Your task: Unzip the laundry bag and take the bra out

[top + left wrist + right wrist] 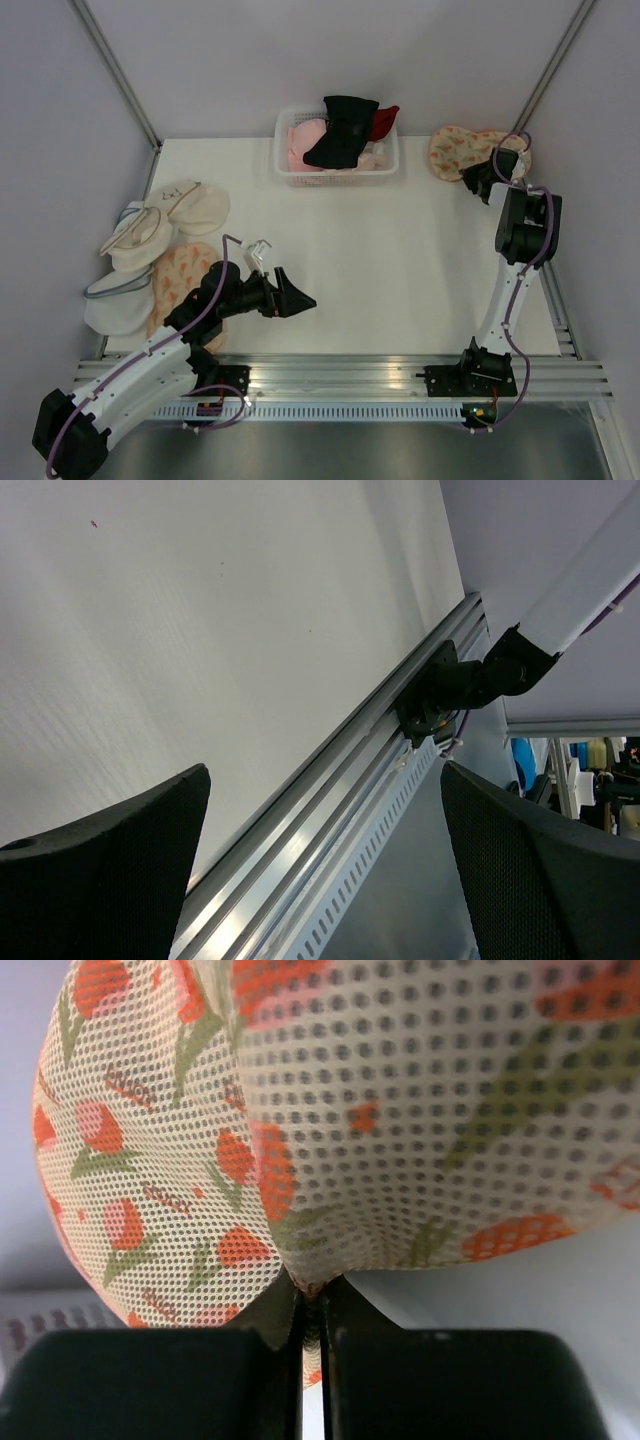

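Early stage: our right gripper point(312, 1298) is clamped on a fold of the laundry bag point(462, 150), which lies at about 1 o'clock on the table point(400, 260), at the basket's point(338, 180) 3 o'clock. We can't see the zipper pull or the bra, so we judge the bag unopened, with both unzipping and removal left. Left gripper point(298, 300) hangs spread and empty near 7 o'clock, well apart from the bag.

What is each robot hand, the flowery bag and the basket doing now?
laundry bag: edge pinched by right gripper, zipper hidden.
right gripper: shut on laundry bag.
left gripper: open, empty.
basket: upright, heaped with clothes.
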`<state>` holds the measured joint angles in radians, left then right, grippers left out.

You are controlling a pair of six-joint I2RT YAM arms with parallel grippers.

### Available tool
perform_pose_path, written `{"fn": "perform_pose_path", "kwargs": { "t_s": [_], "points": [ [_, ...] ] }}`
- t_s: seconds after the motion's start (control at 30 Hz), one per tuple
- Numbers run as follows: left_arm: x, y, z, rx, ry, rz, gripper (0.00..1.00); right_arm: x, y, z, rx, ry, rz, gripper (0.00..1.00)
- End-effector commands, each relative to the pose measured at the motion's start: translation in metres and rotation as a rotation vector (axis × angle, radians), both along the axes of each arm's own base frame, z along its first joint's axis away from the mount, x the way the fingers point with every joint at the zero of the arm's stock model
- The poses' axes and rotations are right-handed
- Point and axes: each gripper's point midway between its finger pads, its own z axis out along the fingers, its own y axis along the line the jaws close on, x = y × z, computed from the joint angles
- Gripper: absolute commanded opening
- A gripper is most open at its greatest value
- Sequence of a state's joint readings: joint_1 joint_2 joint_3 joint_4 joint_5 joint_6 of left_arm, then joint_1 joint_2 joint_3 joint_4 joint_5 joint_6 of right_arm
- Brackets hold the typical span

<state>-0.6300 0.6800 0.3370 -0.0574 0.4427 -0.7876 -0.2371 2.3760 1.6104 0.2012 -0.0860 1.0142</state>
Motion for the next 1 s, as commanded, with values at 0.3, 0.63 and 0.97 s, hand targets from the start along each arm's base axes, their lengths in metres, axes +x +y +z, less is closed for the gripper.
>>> {"fn": "perform_pose_path", "kwargs": {
  "t_s": [0.3,0.63,0.97],
  "points": [
    [0.002,-0.002,0.017,-0.066,-0.039,0.020,0.99,-0.188,0.134,-0.016,-0.266,0.436,0.564,0.01],
    [0.006,-0.003,0.004,-0.056,0.008,0.059,0.99,-0.348,0.244,0.014,-0.323,0.273,0.678,0.00],
    [0.005,-0.004,-0.002,-0.069,0.037,0.079,0.98,-0.410,0.299,0.082,0.045,-0.092,0.565,0.00]
  ]
}}
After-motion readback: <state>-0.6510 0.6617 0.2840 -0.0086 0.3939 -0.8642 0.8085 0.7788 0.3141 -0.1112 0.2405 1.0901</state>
